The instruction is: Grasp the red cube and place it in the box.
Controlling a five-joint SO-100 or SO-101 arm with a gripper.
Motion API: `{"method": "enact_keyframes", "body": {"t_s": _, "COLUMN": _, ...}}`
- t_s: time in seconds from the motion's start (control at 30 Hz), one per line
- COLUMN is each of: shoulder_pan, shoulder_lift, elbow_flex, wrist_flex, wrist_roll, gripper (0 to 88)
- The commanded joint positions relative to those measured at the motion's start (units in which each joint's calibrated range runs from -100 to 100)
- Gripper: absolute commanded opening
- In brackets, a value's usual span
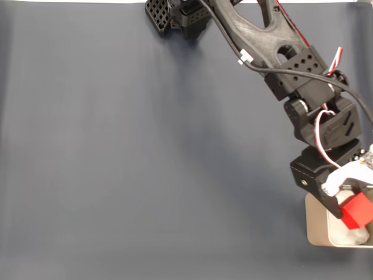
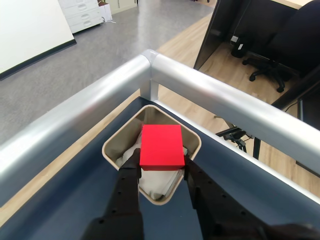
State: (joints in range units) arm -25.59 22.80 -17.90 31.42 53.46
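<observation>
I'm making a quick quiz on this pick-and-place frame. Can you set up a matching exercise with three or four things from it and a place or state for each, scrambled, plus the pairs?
Things:
1. red cube
2. box
3. claw
4. metal rail

Places or states:
A. open-topped, sits in the corner of the dark table, white lining inside
B. runs along the table's edge, silver
C. held up above the box, between two black fingers
D. shut on the cube, poised over the box

Pairs: 1-C, 2-A, 3-D, 4-B
</observation>
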Motion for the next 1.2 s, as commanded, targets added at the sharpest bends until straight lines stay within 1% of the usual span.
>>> {"method": "enact_keyframes", "body": {"t_s": 0.0, "shoulder_pan": -0.8, "shoulder_lift": -0.4, "elbow_flex": -4.3, "wrist_flex": 0.1, "wrist_roll": 0.0, "gripper": 2.6}}
{"method": "enact_keyframes", "body": {"t_s": 0.33, "shoulder_pan": -1.6, "shoulder_lift": -0.4, "elbow_flex": -4.6, "wrist_flex": 0.2, "wrist_roll": -0.2, "gripper": 2.7}}
{"method": "enact_keyframes", "body": {"t_s": 1.07, "shoulder_pan": -0.1, "shoulder_lift": -1.0, "elbow_flex": -4.5, "wrist_flex": 0.3, "wrist_roll": -0.5, "gripper": 3.1}}
{"method": "enact_keyframes", "body": {"t_s": 1.17, "shoulder_pan": 0.1, "shoulder_lift": -1.0, "elbow_flex": -4.5, "wrist_flex": 0.3, "wrist_roll": -1.5, "gripper": 12.7}}
